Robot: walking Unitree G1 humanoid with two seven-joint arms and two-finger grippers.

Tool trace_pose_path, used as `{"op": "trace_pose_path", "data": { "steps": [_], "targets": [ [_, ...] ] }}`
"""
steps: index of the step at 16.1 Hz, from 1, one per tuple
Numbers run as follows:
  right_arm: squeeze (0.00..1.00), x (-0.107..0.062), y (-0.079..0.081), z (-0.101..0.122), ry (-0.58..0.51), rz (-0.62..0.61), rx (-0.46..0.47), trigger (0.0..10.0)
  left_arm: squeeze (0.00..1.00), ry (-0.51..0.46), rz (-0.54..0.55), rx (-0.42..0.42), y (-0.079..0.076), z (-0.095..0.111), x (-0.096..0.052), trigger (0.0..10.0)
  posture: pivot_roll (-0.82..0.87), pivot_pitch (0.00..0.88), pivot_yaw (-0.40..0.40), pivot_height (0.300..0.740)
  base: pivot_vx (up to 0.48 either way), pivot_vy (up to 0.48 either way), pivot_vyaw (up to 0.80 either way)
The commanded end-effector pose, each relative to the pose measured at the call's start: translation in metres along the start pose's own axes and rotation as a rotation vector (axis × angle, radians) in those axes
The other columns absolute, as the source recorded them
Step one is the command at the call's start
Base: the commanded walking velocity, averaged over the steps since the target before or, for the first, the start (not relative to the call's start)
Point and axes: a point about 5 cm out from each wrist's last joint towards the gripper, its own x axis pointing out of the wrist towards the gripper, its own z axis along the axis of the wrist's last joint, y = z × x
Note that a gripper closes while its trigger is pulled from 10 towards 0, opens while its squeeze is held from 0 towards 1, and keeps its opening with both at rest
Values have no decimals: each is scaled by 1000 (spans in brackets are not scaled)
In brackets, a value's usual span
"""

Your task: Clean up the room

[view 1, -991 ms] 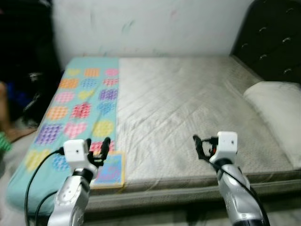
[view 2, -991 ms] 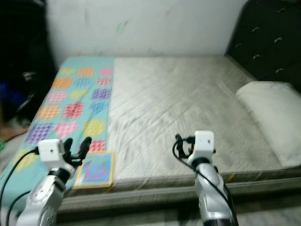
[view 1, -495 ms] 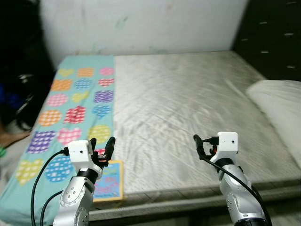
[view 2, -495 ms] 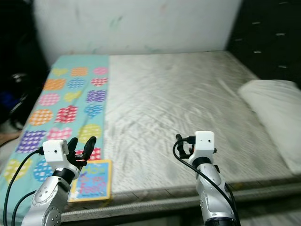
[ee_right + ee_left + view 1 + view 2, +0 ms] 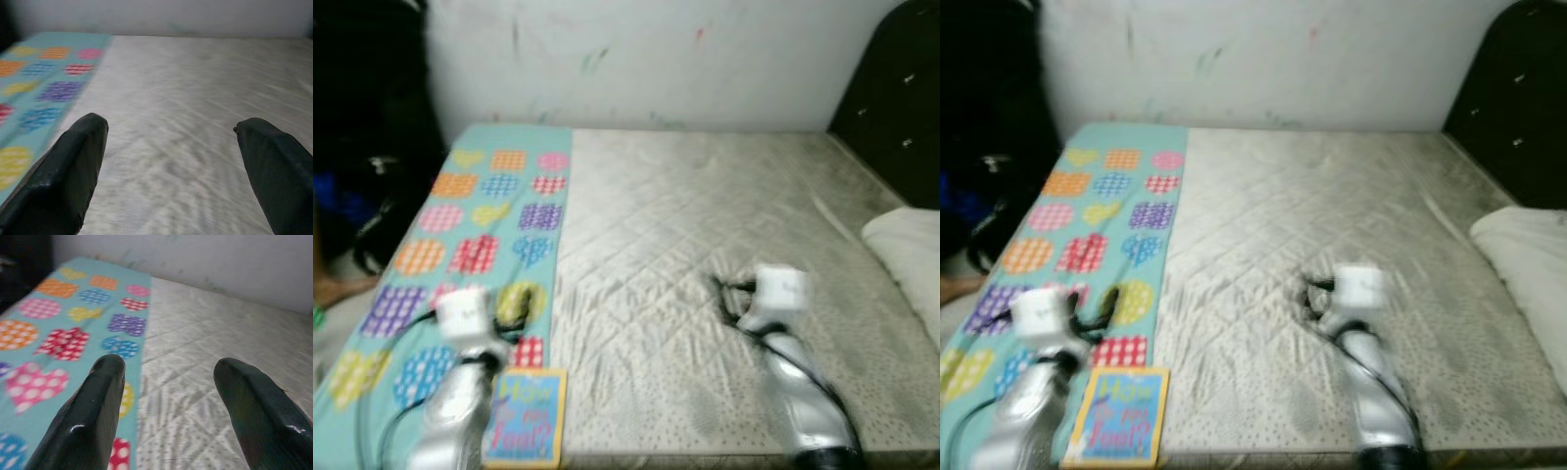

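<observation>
**A:** What was there to tidy on that bed?

**B:** A thin children's book (image 5: 525,430) lay flat at the near left corner of the mattress (image 5: 724,245), on the near end of the teal heart-patterned blanket (image 5: 480,225) that ran down the left side. A white pillow (image 5: 911,255) sat at the right edge, by the dark headboard (image 5: 891,98).

**A:** And the arms?

**B:** Both were raised over the near part of the bed. The left gripper (image 5: 168,396) hung just beyond the book, over the blanket, its fingers spread apart with nothing between them. The right gripper (image 5: 171,166) hovered over bare quilted mattress, well apart from the book, also splayed wide and empty.

**A:** How would the book handle?

**B:** I'd judge it light, stiff enough to keep its shape, with a glossy cover that could slip. Lying flat on soft cloth, it gave no edge standing proud. The best hold looked like the far edge or the spine, pinched across its thickness, pressing into the blanket to get one finger underneath.

**A:** Any risk?

**B:** Snagging the blanket along with it, probably.
</observation>
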Motion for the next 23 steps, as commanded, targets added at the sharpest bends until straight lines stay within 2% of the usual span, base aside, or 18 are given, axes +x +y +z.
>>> {"op": "trace_pose_path", "data": {
  "steps": [1, 7, 17, 23],
  "targets": [
    [0, -5, -15, -6, 26, -48, -8, 10000, 0, 1, -25, -23, -10, 0, 3, 10000, -97, 0, -28, 740, 0, 0, 0],
    [0, -4, -15, -5, 25, -46, -11, 10000, 0, 13, -6, -28, -9, -1, 5, 10000, -99, 0, -28, 740, 0, 0, 0],
    [0, -3, -17, -5, 24, -43, -17, 10000, 0, 6, -14, -28, -11, 0, 6, 10000, -102, 0, -33, 740, 0, 468, 0],
    [0, -2, -15, -5, 24, -37, -21, 10000, 0, 3, -8, -27, -11, 0, 7, 10000, -106, 0, -30, 740, 0, 208, 0]
  ]
}}
